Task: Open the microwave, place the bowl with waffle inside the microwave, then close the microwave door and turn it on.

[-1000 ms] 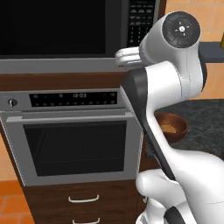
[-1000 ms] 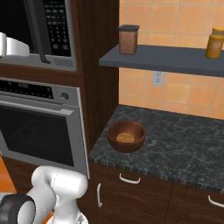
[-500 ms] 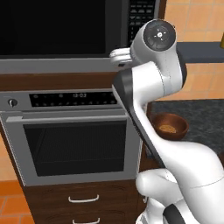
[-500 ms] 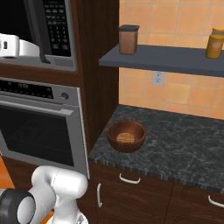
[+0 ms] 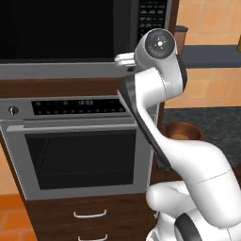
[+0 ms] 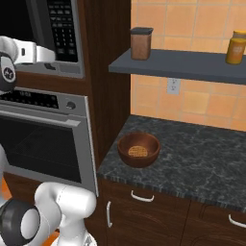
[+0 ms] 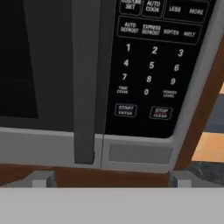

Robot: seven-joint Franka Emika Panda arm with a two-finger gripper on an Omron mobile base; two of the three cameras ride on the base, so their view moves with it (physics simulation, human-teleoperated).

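Note:
The microwave (image 5: pixel 70 42) sits built in above the oven, and the microwave door (image 5: pixel 56 28) of black glass is shut. In the hand view the door's dark vertical handle (image 7: pixel 85 78) stands just left of the black keypad (image 7: pixel 148 65). My gripper (image 7: pixel 111 179) is open wide, level with the microwave's lower rim, a short way in front of the handle and keypad. Both fingertips (image 7: pixel 41 178) have nothing between them. The white hand (image 6: pixel 38 53) reaches in below the keypad. The bowl with waffle (image 6: pixel 138 150) rests on the dark counter to the right, partly behind my arm in the left base view (image 5: pixel 181 132).
A silver wall oven (image 5: pixel 80 155) with a bar handle is under the microwave, with drawers below it. The speckled dark counter (image 6: pixel 202 163) runs to the right. Above it a grey shelf (image 6: pixel 178 67) carries a brown jar (image 6: pixel 141 43) and an orange jar (image 6: pixel 235 47).
My arm has swung the hand closer to the microwave front, toward the handle and keypad. The gripper has stayed open. The bowl has not moved.

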